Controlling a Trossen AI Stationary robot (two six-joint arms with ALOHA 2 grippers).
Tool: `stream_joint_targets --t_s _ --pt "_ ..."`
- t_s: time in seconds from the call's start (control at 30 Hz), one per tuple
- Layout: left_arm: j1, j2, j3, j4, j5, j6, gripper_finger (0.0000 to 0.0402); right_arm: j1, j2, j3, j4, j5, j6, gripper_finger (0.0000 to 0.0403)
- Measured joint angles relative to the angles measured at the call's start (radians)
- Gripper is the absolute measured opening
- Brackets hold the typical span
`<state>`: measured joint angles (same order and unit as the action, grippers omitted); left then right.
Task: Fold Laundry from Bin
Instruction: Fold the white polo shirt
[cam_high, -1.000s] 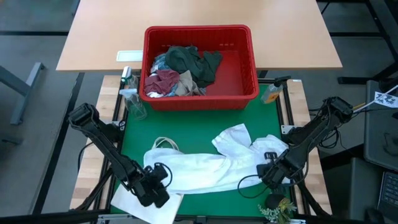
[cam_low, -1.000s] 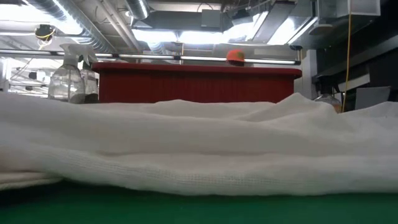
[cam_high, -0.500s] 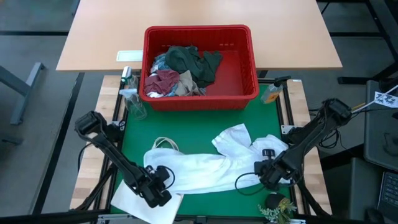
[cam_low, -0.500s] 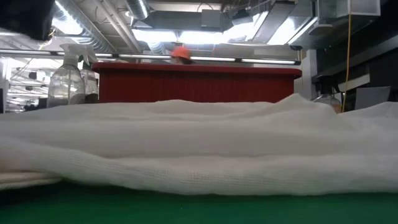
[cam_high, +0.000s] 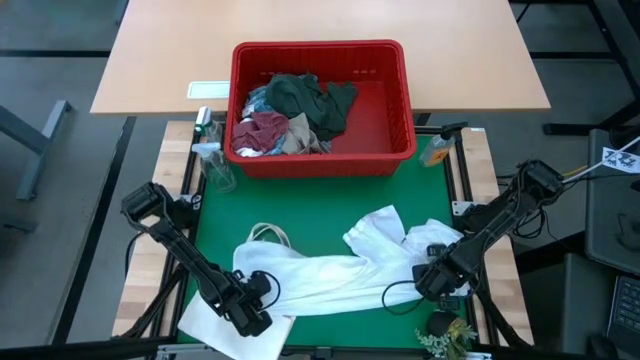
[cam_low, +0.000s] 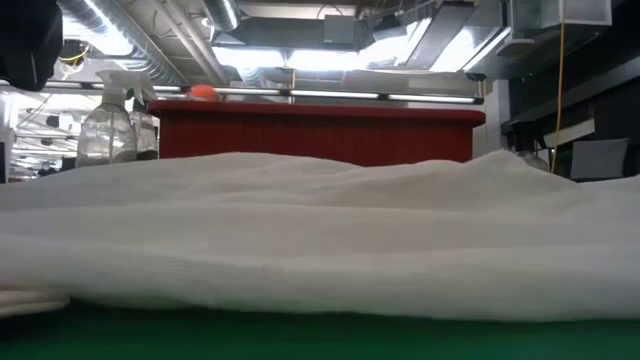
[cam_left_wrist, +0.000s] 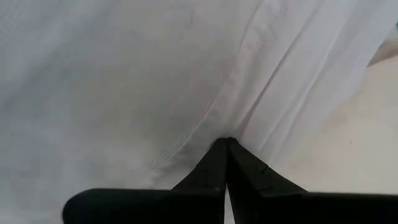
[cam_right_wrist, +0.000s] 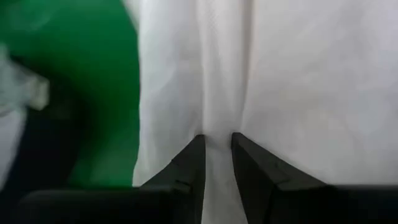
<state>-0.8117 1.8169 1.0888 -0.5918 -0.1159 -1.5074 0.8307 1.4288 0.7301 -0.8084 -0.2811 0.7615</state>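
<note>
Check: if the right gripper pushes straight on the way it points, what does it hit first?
More of the white garment: the right gripper is already pinching a fold, and cloth fills the view ahead. Depth beyond is unclear.

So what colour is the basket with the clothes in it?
Red. The basket shows best in the high view, behind the green mat.

We find bare green worktop (cam_high: 300, 205) open between the red bin (cam_high: 322, 160) and the white garment (cam_high: 330, 272), a clear lane from side to side. The garment sprawls across the near half, with both arms low at its ends: the left gripper (cam_high: 252, 300) and the right gripper (cam_high: 440, 272), each pinching cloth. On the left edge a spray bottle (cam_high: 212, 160) stands just beside the bin. A tote bag (cam_high: 235, 322) lies at the near-left corner.
</note>
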Motion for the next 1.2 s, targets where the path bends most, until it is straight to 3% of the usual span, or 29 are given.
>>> stream_joint_targets --t_s 0.13,0.3,0.63,0.9,1.2 --pt "0.006 -0.05 -0.002 -0.006 0.0 0.01 0.0002 0.0 0.0 0.09 -0.116 0.018 -0.053 0.008" --pt "0.011 -0.13 -0.001 -0.004 -0.089 0.058 0.0002 0.0 0.0 0.186 -0.23 0.076 -0.092 0.008" --pt "0.085 -0.152 -0.001 -0.034 -0.464 0.079 0.0002 0.0 0.0 0.254 -0.303 0.141 -0.142 0.008" --pt "0.197 -0.097 -0.001 -0.23 -0.367 0.078 0.0002 0.0 0.0 0.254 -0.326 0.141 -0.141 0.008" --pt "0.249 -0.019 -0.001 -0.467 -0.279 0.074 0.0002 0.0 -0.025 0.254 -0.376 0.142 -0.138 0.008"
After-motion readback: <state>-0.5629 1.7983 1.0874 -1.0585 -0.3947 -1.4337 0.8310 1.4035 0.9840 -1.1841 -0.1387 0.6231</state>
